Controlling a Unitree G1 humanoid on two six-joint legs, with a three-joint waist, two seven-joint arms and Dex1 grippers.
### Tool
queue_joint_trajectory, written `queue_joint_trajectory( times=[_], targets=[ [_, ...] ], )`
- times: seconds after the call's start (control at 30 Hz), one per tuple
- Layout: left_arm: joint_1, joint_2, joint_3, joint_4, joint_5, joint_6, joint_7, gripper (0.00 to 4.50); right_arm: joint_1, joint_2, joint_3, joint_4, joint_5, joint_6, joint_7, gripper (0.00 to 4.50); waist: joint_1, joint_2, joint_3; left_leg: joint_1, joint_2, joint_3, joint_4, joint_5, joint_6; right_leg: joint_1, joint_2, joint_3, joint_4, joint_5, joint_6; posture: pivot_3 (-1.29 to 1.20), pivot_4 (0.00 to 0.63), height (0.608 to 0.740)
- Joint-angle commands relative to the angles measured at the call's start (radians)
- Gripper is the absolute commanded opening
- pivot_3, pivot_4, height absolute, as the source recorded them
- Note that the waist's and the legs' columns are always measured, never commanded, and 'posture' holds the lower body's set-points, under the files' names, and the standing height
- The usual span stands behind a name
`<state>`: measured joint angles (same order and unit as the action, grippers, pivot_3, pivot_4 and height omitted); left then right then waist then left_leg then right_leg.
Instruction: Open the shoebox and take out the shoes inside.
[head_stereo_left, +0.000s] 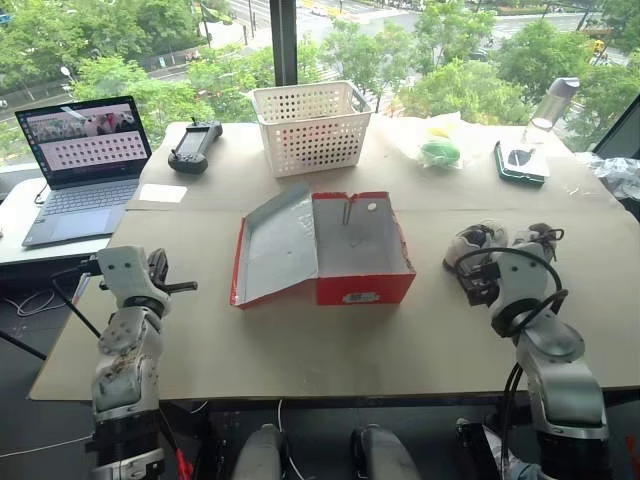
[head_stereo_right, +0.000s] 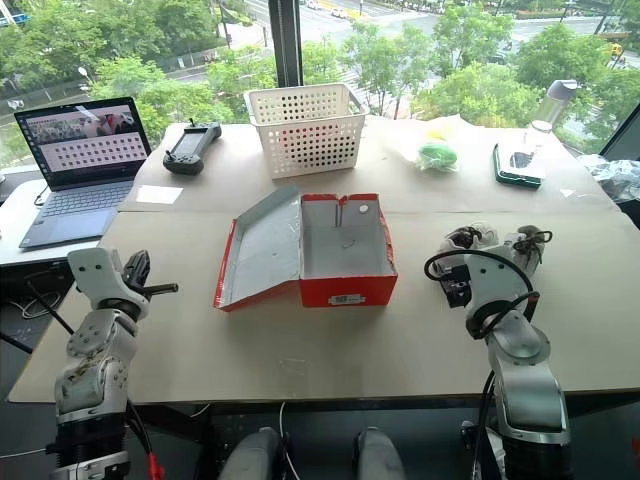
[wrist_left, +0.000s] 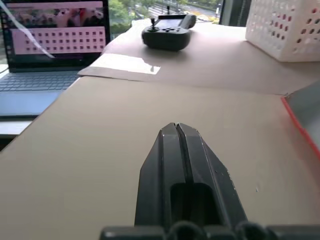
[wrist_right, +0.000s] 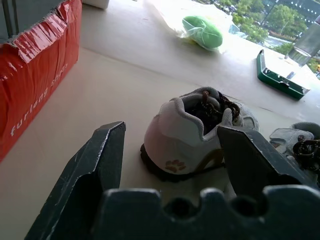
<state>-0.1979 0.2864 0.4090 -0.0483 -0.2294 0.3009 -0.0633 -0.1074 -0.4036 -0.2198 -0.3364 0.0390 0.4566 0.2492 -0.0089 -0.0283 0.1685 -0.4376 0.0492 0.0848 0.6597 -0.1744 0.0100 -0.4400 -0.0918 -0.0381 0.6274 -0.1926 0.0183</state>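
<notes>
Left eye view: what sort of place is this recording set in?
Probably an office or lab several floors up: a worktable by a big window looking down on treetops and a road, with a laptop alongside.

Bright window daylight, soft shadows

Shoebox (head_stereo_left: 355, 262): red outside, grey-white inside, pale lettering on the long side, small white label on the end wall. Shoes (wrist_right: 192, 131): white and grey, dark trim, a tan paw print at the heel. Basket (head_stereo_left: 312, 127) behind the shoebox: white, perforated with rows of holes. Worktop (head_stereo_left: 300, 340): plain tan (cardboard look). Both claws black. Green bundle (head_stereo_left: 440, 152) in clear wrap right of the basket.
</notes>
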Motion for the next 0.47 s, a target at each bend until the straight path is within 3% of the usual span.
queue_joint_trajectory(
  times=[0.03,0.47],
  targets=[
    [-0.006,-0.016,0.009,0.024,-0.002,-0.054,0.016,0.0,0.009,0.001,-0.018,0.02,-0.004,-0.08,-0.014,3.48,0.001,0.0,0.0,0.0,0.0,0.0,0.0,0.0,0.0,0.0,0.0,0.0,0.0,0.0,0.0,0.0,0.15,0.733],
    [-0.012,-0.034,-0.007,0.096,-0.046,-0.072,-0.034,0.0,0.055,0.025,0.028,0.077,-0.046,-0.162,-0.039,3.48,-0.004,0.0,0.0,0.0,0.0,0.0,0.0,0.0,0.0,0.0,0.001,0.0,-0.001,0.0,0.0,0.0,0.15,0.733]
  ],
)
